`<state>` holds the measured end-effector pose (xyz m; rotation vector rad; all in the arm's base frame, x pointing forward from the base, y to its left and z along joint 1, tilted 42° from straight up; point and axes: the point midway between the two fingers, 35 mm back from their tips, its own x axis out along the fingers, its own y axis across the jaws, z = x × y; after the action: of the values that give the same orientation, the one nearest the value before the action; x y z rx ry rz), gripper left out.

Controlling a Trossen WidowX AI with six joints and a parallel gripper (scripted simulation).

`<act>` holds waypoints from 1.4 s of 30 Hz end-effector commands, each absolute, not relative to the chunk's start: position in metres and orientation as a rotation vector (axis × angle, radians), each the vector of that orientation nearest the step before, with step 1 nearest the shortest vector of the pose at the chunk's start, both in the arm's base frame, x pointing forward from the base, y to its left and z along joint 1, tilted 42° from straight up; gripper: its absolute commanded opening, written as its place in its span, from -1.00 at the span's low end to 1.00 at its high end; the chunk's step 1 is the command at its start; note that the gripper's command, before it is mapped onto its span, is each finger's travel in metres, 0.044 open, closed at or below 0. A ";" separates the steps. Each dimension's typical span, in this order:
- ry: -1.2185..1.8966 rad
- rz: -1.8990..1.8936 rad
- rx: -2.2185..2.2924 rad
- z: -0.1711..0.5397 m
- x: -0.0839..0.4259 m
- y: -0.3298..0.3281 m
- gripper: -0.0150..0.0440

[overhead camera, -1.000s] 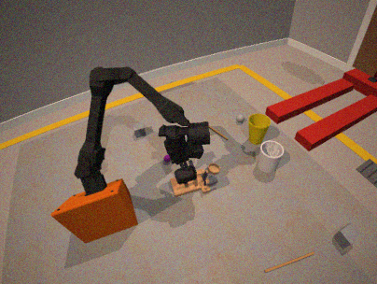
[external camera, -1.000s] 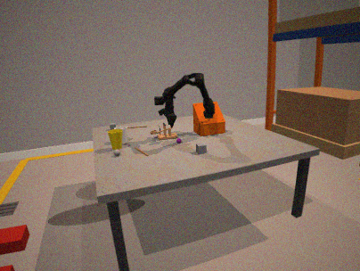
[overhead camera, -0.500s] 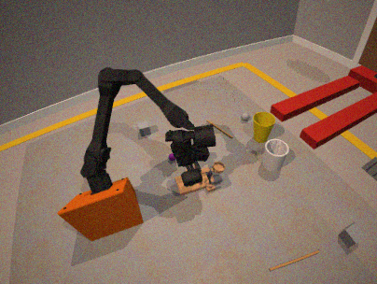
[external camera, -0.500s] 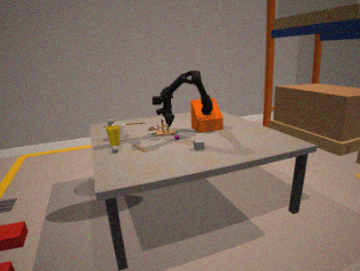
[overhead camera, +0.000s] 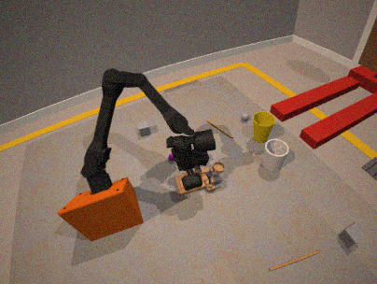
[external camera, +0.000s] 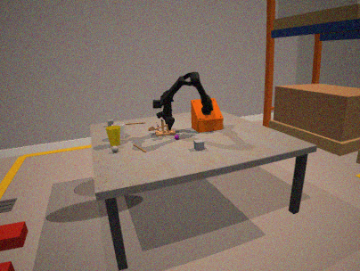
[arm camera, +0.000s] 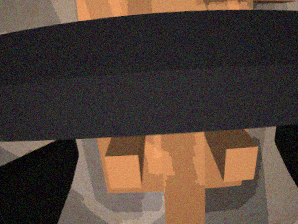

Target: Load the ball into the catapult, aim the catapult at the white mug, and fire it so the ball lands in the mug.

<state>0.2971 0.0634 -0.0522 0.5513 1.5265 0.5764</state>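
Note:
The wooden catapult (overhead camera: 181,187) (external camera: 166,133) (arm camera: 185,175) stands on the table, its cup end toward the mugs. My gripper (overhead camera: 192,176) (external camera: 169,127) (arm camera: 177,139) is open and low over the catapult, its fingers on either side of the rear part, nothing held. A dark crossbar (arm camera: 150,95) of the catapult fills the middle of the wrist view. The purple ball (overhead camera: 171,157) (external camera: 176,137) lies on the table beside the catapult, outside the fingers. The white mug (overhead camera: 272,162) stands upright beyond the cup end; in the exterior view it is mostly hidden behind the yellow cup.
A yellow cup (overhead camera: 263,128) (external camera: 113,135) stands beside the white mug. A pale ball (overhead camera: 244,117) (external camera: 115,150) lies near it. Thin sticks (overhead camera: 220,129) (overhead camera: 294,261) and grey blocks (overhead camera: 145,131) (overhead camera: 348,237) lie on the table (external camera: 249,147). The orange base block (overhead camera: 103,212) (external camera: 207,122) is under the arm.

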 end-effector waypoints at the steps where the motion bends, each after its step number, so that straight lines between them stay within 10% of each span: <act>1: 1.534 0.578 0.559 -0.057 0.294 0.069 1.00; 25: 1.529 0.576 0.550 -0.027 0.298 0.040 -0.47; 42: 1.367 0.856 0.245 -0.025 0.309 0.027 -0.49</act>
<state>0.3030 0.0315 -0.0248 0.3261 1.4199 0.7946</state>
